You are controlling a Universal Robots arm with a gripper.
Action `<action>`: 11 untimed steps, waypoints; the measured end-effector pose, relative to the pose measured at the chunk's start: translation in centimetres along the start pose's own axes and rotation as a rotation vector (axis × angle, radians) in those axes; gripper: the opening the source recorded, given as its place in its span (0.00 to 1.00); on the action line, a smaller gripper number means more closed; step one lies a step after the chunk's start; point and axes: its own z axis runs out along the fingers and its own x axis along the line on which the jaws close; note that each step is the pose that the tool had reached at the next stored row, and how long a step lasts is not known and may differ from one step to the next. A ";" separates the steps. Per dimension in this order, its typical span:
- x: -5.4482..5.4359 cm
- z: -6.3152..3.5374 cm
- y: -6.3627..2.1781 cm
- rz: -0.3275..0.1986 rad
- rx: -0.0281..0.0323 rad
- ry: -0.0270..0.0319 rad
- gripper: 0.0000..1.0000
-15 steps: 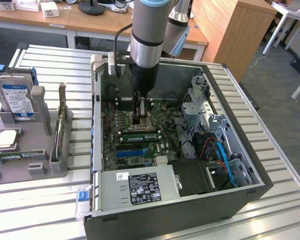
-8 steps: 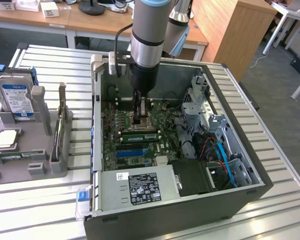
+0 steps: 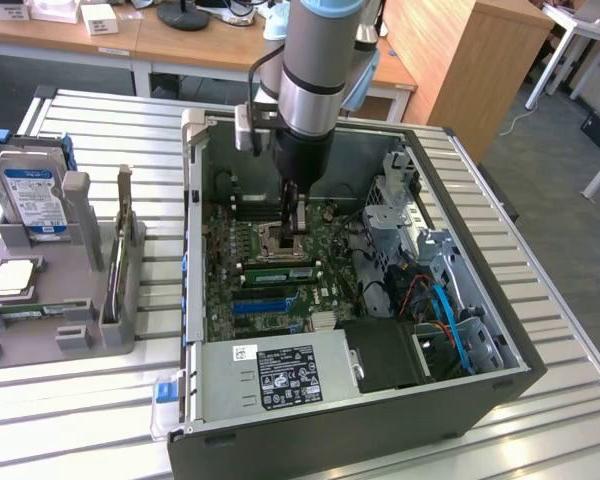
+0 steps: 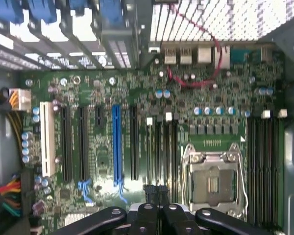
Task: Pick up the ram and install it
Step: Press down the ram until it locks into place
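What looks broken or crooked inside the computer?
Nothing looks broken, spilled or crooked. The one bare spot is the CPU socket on the motherboard, which seems to hold no chip. The shut pincer hangs beside it, over the memory slots.

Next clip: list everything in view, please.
computer case: one, black, open, table centre
motherboard: one, green, inside case
CPU socket: one, silver, on motherboard
power supply: one, silver, black label, case's near end
hard drive: one, silver, blue-white label, upright in grey holder, exterior view's left
CPU chip: one, silver, flat on holder
ram: two, green, one along slots beside socket, one lying in grey holder
gripper: one, black, shut, just above ram
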 end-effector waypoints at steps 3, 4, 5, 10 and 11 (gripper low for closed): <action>0.0 0.01 -0.80 0.000 -0.0002 0.0001 0.11; 0.0 0.01 -1.05 0.000 -0.0002 0.0001 0.11; 0.0 0.02 -1.25 0.000 -0.0002 0.0001 0.11; -0.1 0.03 -1.57 0.000 -0.0002 0.0000 0.11; -0.1 0.03 -1.57 0.000 -0.0002 0.0001 0.11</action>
